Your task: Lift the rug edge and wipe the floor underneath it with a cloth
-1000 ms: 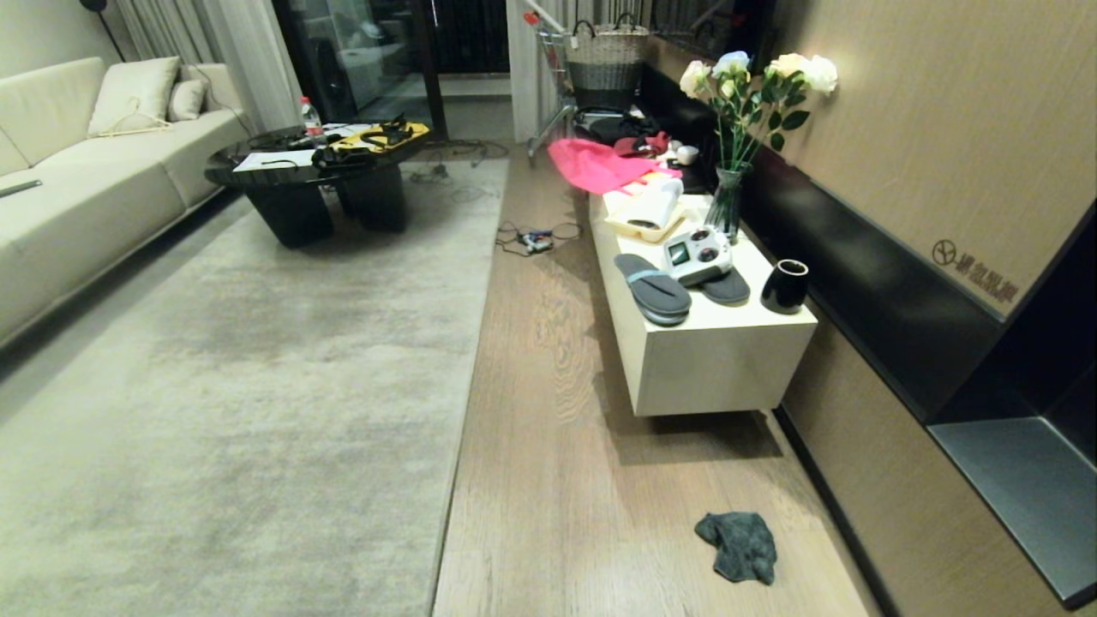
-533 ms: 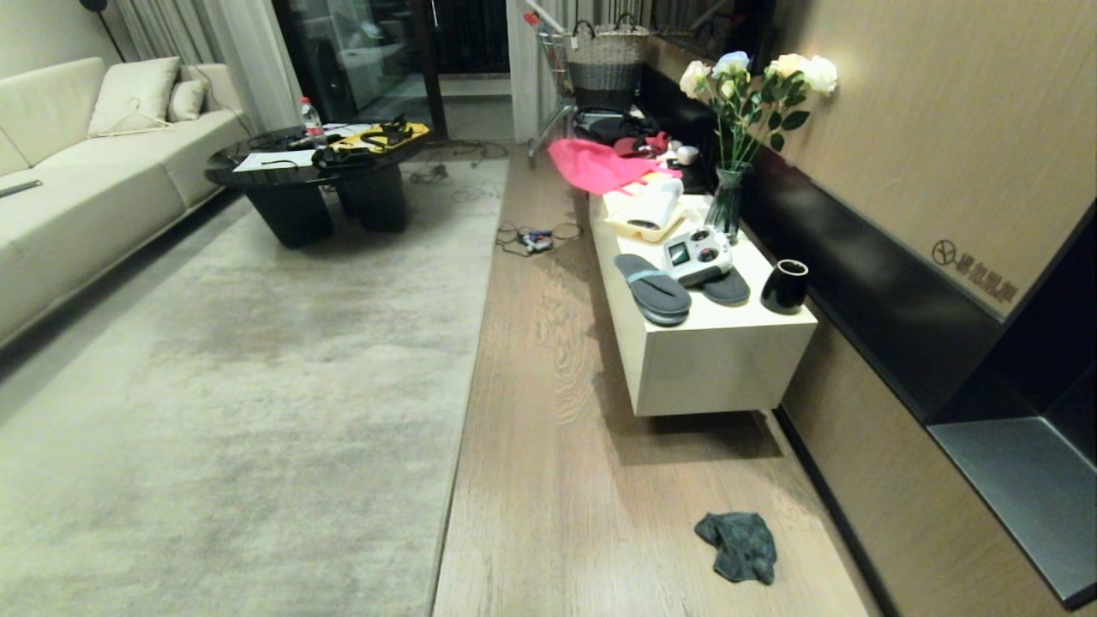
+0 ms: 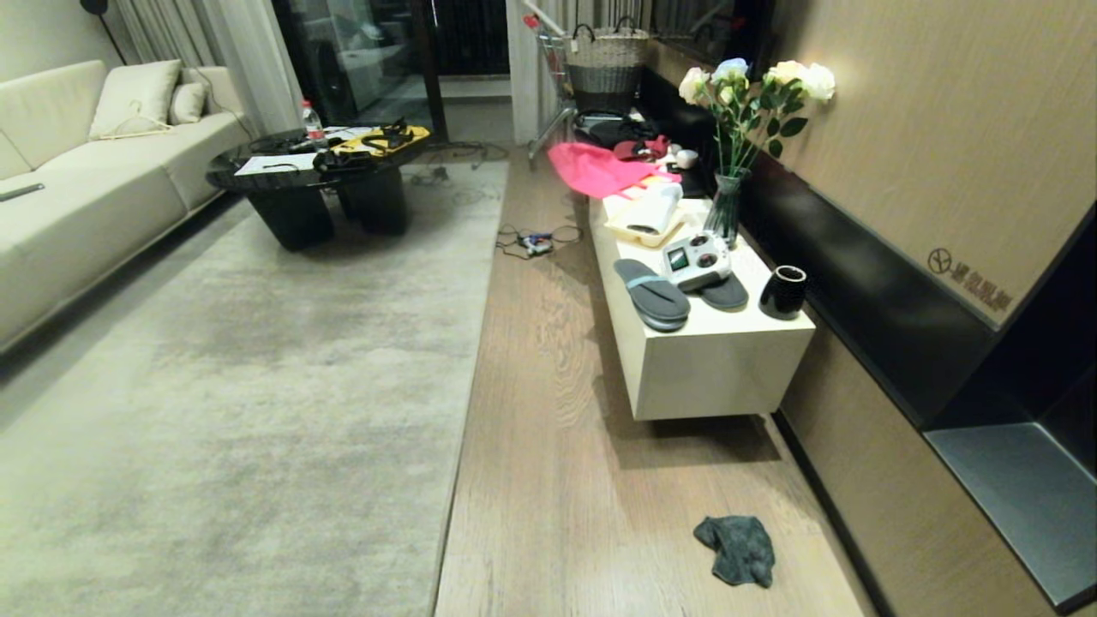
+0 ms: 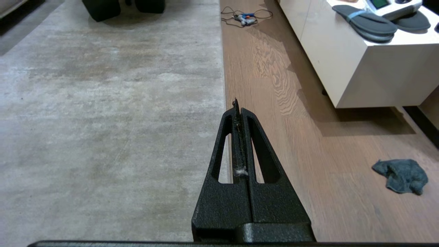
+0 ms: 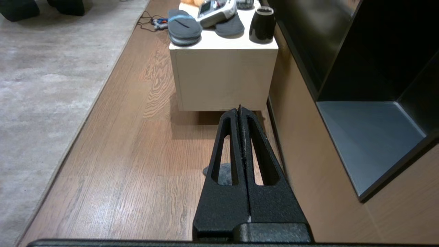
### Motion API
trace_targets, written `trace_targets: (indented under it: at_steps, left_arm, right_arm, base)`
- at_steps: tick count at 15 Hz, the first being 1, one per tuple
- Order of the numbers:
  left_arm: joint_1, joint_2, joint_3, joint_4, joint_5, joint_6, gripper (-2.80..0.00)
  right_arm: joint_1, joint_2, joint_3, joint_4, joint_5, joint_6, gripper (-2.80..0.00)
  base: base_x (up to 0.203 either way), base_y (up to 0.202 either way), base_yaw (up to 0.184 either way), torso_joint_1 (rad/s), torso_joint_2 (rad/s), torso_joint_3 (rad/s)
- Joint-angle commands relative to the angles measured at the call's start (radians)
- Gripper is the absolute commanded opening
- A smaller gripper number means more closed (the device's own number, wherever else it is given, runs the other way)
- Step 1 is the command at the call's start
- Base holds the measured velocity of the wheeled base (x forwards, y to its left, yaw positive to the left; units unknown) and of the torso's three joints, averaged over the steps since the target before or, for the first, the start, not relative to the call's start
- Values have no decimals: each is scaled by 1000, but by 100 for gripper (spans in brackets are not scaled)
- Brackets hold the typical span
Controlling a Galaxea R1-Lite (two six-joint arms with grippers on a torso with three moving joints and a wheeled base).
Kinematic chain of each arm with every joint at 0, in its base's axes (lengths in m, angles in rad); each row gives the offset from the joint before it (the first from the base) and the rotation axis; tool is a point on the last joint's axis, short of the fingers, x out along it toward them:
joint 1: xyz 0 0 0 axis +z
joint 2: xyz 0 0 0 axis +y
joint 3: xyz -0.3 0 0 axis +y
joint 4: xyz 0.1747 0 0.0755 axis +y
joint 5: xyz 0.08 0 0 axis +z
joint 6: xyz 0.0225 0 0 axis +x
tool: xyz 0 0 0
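Note:
The pale grey-beige rug lies flat, its long edge running along the wood-plank floor. A dark grey-teal cloth lies crumpled on the floor near the wall, apart from the rug. Neither arm shows in the head view. My left gripper is shut and empty, held high over the rug's edge, with the cloth off to one side. My right gripper is shut and empty above the floor; the cloth peeks out from behind its fingers.
A white low cabinet with grey slippers, a black cup and a flower vase stands along the right wall. Cables lie on the floor further on. A black coffee table and sofa stand at the rug's far left.
The whole head view has shifted slightly as the camera moved; everything sits a little lower in the picture. Nothing in the room has moved.

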Motion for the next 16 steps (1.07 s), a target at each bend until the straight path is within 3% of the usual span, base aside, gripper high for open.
trace_targets:
  at_steps: [1, 7, 12, 16]
  left_arm:
    - [0, 2, 0, 0, 0, 0, -280]
    - [0, 2, 0, 1, 0, 0, -280]
    - [0, 2, 0, 0, 0, 0, -280]
    - [0, 2, 0, 0, 0, 0, -280]
  right_arm:
    - [0, 2, 0, 0, 0, -1, -280]
    - [0, 0, 0, 0, 2, -15, -280]
    - [0, 0, 0, -3, 5, -76, -280]
    - [0, 0, 0, -3, 5, -76, -280]
  base:
    - [0, 0, 0, -17, -364, -378]
    - [0, 0, 0, 23, -423, -397]
    - [0, 0, 0, 99, -462, -376]
    - [0, 0, 0, 145, -493, -367]
